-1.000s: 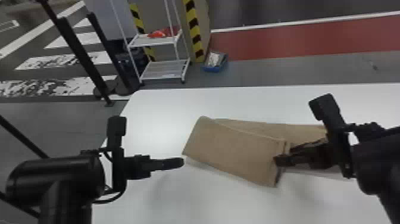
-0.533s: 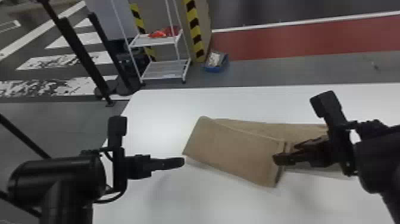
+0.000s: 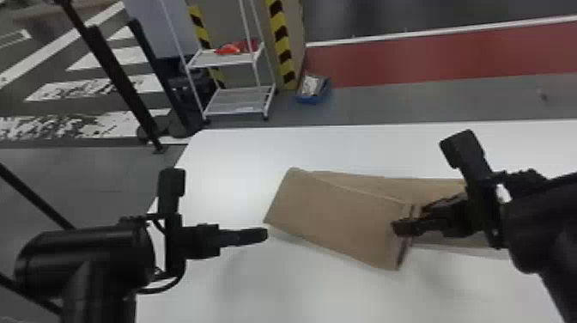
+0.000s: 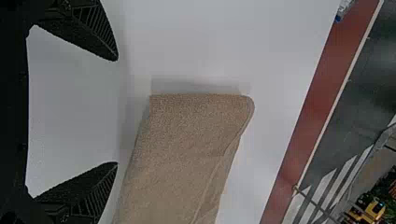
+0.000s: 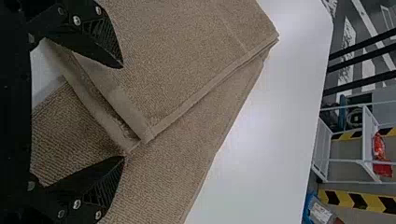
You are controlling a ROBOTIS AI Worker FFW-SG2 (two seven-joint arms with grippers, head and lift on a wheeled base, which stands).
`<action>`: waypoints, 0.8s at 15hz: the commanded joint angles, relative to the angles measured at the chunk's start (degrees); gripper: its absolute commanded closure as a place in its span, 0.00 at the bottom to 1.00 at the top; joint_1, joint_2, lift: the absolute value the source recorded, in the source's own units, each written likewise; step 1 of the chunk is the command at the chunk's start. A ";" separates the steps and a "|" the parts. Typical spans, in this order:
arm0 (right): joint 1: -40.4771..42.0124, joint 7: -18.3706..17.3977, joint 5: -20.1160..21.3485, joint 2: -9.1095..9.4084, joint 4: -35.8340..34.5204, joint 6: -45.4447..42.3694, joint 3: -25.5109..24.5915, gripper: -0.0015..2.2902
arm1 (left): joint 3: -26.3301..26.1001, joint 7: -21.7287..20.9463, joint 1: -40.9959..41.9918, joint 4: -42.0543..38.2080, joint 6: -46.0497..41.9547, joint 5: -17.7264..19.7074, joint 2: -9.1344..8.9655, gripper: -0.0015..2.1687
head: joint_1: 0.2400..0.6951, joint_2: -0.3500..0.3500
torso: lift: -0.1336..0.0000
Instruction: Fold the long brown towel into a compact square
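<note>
Right end effector opened; brown towel part-folded, askew.
Head view: it lies folded on your worktop. Left wrist view: left end effector wide open, empty. Right wrist view: wide open, nothing held; the fold likely needs squaring.

- No text, brand or number can be read
- Black-and-yellow warning stripes are borne by a panel edge beside the white rack
- White bars are painted on the floor
- A pale label is seen in the blue bin, too blurred to be read
</note>
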 commanded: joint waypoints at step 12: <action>-0.33 0.81 -0.68 0.05 1.70 -3.51 1.06 0.19 | 0.17 0.00 0.38 0.53 -0.17 0.00 0.18 0.04 | 1.00 0.93 | 0.07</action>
